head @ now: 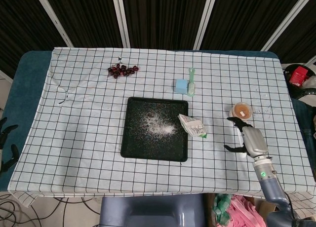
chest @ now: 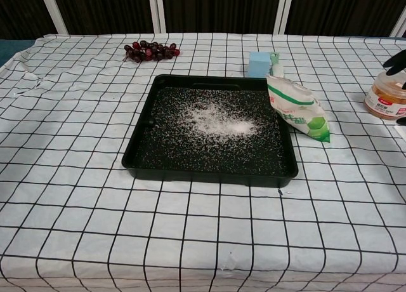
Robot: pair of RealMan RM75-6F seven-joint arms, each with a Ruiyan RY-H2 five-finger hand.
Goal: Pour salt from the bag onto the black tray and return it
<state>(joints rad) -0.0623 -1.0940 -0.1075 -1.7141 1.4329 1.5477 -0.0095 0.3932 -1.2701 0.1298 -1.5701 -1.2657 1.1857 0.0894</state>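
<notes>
The black tray (head: pixel 132 143) (chest: pixel 141 153) lies mid-table with a patch of white salt (head: pixel 157 125) (chest: pixel 216 120) spread in its middle. The white and green salt bag (head: pixel 193 126) (chest: pixel 297 108) lies free on the cloth, leaning against the tray's right rim. My right hand (head: pixel 245 135) hovers open well to the right of the bag, fingers spread, holding nothing; only its fingertips (chest: pixel 399 60) show at the right edge of the chest view. My left hand (head: pixel 6 140) shows only as dark fingers at the far left edge, off the table.
A jar with an orange lid (head: pixel 241 110) (chest: pixel 387 94) stands just behind my right hand. A blue block (head: pixel 181 86) (chest: pixel 259 63) and a green brush (head: pixel 191 81) lie behind the tray. Dark grapes (head: pixel 122 70) (chest: pixel 151 51) sit at the back left.
</notes>
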